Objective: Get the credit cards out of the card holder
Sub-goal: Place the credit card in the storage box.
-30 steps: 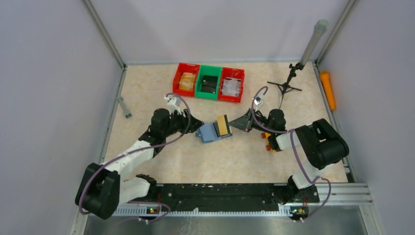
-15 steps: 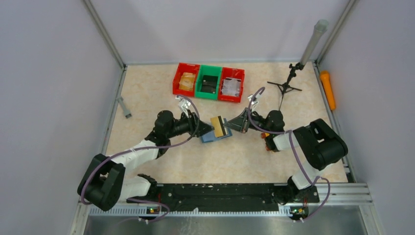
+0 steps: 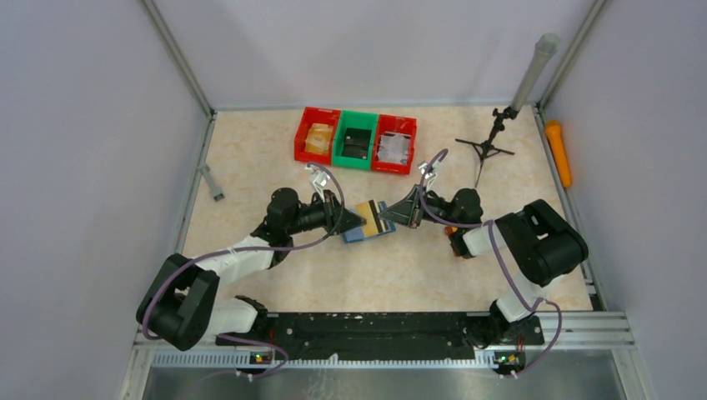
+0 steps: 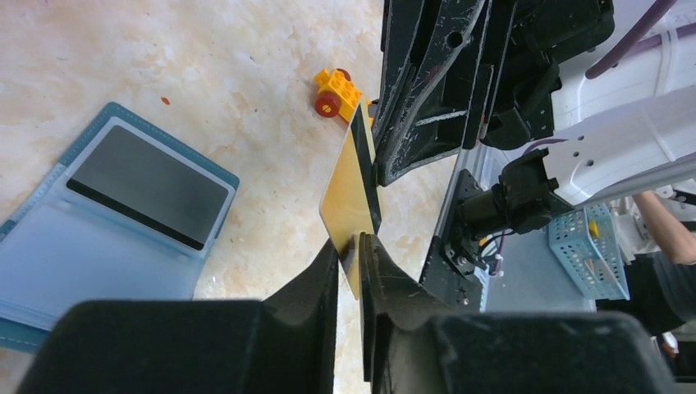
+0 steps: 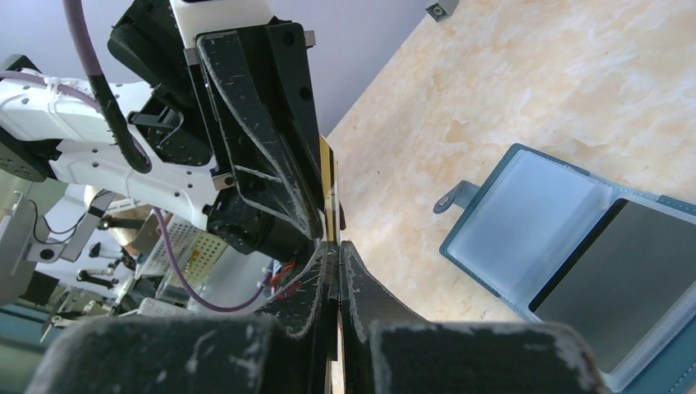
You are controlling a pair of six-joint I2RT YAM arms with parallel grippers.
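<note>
My arms (image 3: 242, 250) stretched low toward the table's (image 3: 250, 150) middle, tip to tip above the wallet (image 4: 123, 254). Left gripper (image 4: 354, 246) and right gripper (image 5: 339, 246) each pinched opposite edges of a yellow card (image 4: 349, 193).

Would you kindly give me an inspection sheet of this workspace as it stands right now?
Surface: beige marbled table, nothing spilled that I can see.
Job's things: card holder lies open and flat; dark card sits in its slot; yellow card is out, held on edge.
Clutter: yellow toy block; row of red and green bins; tripod stand; orange cylinder; grey tool.
Grippers: left gripper and right gripper are both shut on the yellow card, at opposite ends.
Cables: purple cable loops along each arm, clear of the card.
Surroundings: grey walls; a person's arm beyond the table edge.
</note>
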